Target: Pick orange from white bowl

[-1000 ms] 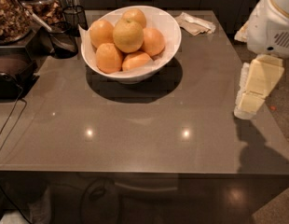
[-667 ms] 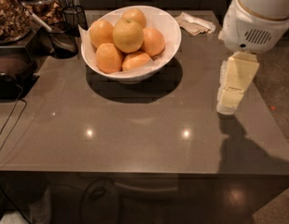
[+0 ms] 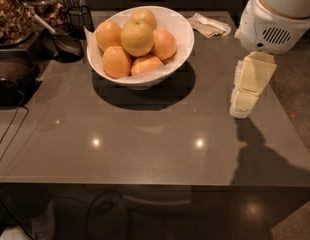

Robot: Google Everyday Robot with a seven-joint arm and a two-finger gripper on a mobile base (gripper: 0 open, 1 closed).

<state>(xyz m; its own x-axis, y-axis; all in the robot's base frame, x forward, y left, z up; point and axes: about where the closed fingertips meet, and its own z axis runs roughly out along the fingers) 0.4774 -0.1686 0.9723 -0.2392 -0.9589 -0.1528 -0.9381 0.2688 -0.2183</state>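
The orange (image 3: 137, 38) is the largest, paler yellow fruit and lies on top of the pile in the white bowl (image 3: 181, 30) at the back centre of the grey table. Several smaller, deeper-orange fruits (image 3: 115, 61) lie around and under it. My gripper (image 3: 243, 101), cream-coloured below a white wrist housing (image 3: 272, 24), hangs over the table's right side. It points down, to the right of the bowl and apart from it, and holds nothing that I can see.
A crumpled napkin (image 3: 210, 25) lies behind the bowl on the right. A dark wire holder (image 3: 79, 18), a dark dish (image 3: 67, 46) and containers of brown food (image 3: 12, 14) stand at the back left. A cable (image 3: 10, 129) trails off the left edge.
My gripper has moved left from the table's right edge, toward the bowl. The bowl and fruits have not moved.
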